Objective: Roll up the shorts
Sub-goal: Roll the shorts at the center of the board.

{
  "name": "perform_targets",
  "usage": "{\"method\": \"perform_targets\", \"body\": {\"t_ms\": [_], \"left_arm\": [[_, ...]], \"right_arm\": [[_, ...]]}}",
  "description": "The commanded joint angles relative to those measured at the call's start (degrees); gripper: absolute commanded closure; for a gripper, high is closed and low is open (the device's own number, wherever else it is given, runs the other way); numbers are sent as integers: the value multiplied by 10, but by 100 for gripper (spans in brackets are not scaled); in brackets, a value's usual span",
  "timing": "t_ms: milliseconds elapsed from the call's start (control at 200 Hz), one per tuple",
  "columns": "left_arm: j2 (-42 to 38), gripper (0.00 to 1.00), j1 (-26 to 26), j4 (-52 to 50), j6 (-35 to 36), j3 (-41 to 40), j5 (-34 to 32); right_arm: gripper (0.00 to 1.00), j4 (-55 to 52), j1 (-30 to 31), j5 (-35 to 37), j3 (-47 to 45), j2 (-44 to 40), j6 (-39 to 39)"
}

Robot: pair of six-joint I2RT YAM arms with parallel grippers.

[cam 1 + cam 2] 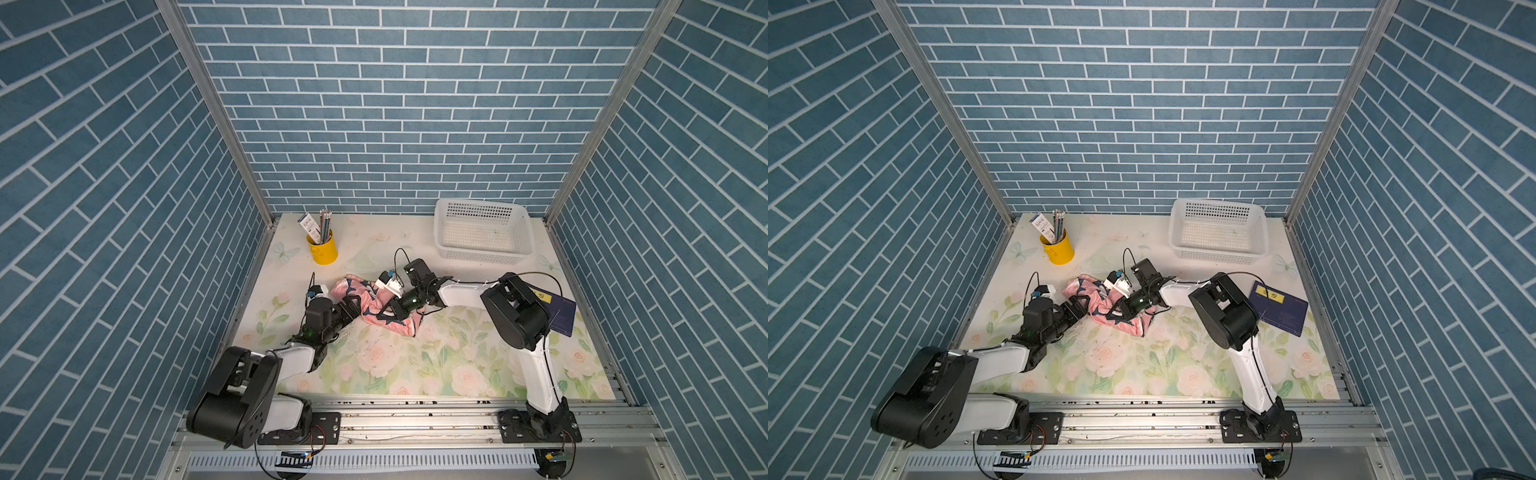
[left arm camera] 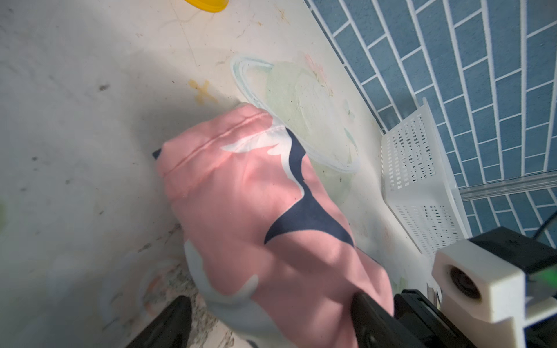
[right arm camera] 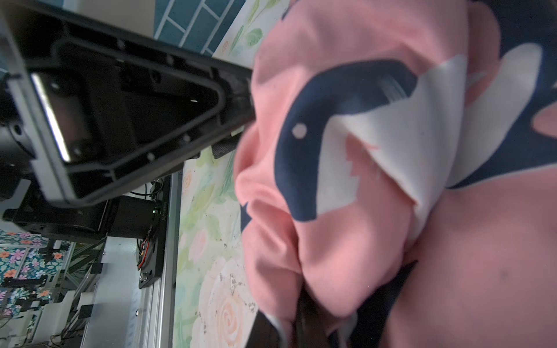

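The shorts (image 1: pixel 347 289) (image 1: pixel 1079 289), pink with navy-and-white sharks, lie bunched into a loose roll in the middle of the floral table. My left gripper (image 1: pixel 353 309) (image 1: pixel 1081 309) is at the roll's left end. In the left wrist view it (image 2: pixel 271 313) stands open, fingers wide on either side of the shorts (image 2: pixel 256 211), one finger (image 2: pixel 370 316) against the fabric. My right gripper (image 1: pixel 388 314) (image 1: pixel 1119 314) reaches in from the right. In the right wrist view it (image 3: pixel 301 319) is shut on a fold of the shorts (image 3: pixel 331 241).
A yellow cup (image 1: pixel 322 249) with pencils stands at the back left. A white perforated basket (image 1: pixel 484 232) sits at the back right. A dark blue book (image 1: pixel 561 316) lies at the right edge, behind the right arm's elbow. Blue brick walls enclose three sides.
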Motion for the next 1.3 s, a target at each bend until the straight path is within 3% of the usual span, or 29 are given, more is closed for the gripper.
{"method": "perform_targets", "body": {"t_ms": [0,160,225,300,390,485,585,660,775,900,1040,1295], "left_arm": [[51,14,-5,76,3,29,20],[115,19,-9,57,10,79,30],[135,26,-9,42,11,95,33],[151,45,-9,18,10,112,33],[155,79,-9,0,7,119,30],[155,100,-9,-36,11,136,33],[149,100,-9,-89,17,166,32],[149,100,-9,-146,19,194,32],[154,100,-9,-228,26,236,33],[169,100,-9,-289,25,264,35],[184,100,-10,-321,21,288,52],[188,100,-12,-364,30,312,43]], "right_arm": [[100,-51,6,-12,-5,37,39],[100,-42,1,-21,-4,49,63],[100,-40,-1,-24,-3,51,66],[100,-39,-4,-27,-1,52,71],[100,-32,-11,-33,-2,51,80],[100,-33,-21,-29,-5,44,82],[86,-49,-29,7,-11,24,76],[67,-92,-28,103,-12,-14,32],[56,-106,-24,227,-36,-78,-19],[52,-105,1,376,-64,-151,-77],[47,-45,81,528,-113,-217,-167],[43,79,157,588,-152,-219,-255]]}}
